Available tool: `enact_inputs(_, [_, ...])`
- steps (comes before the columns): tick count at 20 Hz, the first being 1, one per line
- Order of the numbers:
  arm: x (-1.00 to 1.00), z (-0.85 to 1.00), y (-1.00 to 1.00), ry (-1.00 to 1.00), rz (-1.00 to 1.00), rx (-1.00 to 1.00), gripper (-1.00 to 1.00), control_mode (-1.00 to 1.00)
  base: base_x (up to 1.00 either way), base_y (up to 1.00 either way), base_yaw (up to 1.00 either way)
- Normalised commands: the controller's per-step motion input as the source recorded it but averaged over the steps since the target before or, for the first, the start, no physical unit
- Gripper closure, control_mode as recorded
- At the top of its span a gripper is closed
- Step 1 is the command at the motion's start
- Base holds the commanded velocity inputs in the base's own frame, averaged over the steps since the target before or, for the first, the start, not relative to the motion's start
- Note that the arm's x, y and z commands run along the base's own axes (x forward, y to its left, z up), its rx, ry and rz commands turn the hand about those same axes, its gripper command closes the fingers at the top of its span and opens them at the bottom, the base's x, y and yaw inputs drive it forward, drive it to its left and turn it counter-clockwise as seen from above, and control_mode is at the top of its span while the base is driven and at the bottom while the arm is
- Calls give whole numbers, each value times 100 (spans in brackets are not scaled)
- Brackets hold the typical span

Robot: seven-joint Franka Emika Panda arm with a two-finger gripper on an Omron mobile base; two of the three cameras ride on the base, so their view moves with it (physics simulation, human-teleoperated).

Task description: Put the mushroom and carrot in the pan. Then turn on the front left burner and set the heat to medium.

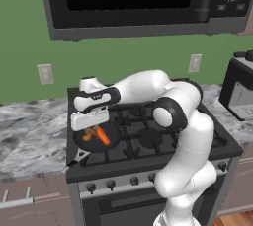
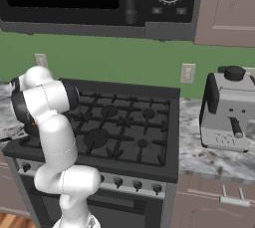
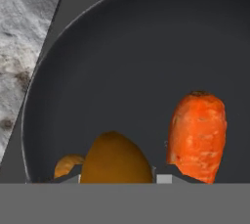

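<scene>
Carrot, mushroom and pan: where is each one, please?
carrot [image 3: 197, 137], hand view, middle of its body.
mushroom [image 3: 114, 162], hand view, its rounded cap.
pan [image 3: 132, 56], hand view, bare dark floor.

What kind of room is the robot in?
It looks like a kitchen. There is a gas stove with black burners, a microwave hanging above it, and a coffee machine on the stone counter beside it.

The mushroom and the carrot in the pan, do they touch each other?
Apart. In the hand view, a strip of dark pan floor shows between the mushroom and the carrot.
</scene>
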Motion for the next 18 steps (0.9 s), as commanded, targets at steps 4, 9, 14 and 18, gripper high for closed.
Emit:
enact_inputs(4, [-13, -11, 0, 0, 0, 0, 100, -100, 0, 0, 0])
enact_inputs(9, [0, 0, 0, 1, -2, 0, -100, -100, 0, 0, 0])
enact_inputs(14, [0, 0, 0, 0, 0, 0, -100, -100, 0, 0, 0])
enact_inputs(18, [0, 0, -5, 3, 0, 0, -100, -100, 0, 0, 0])
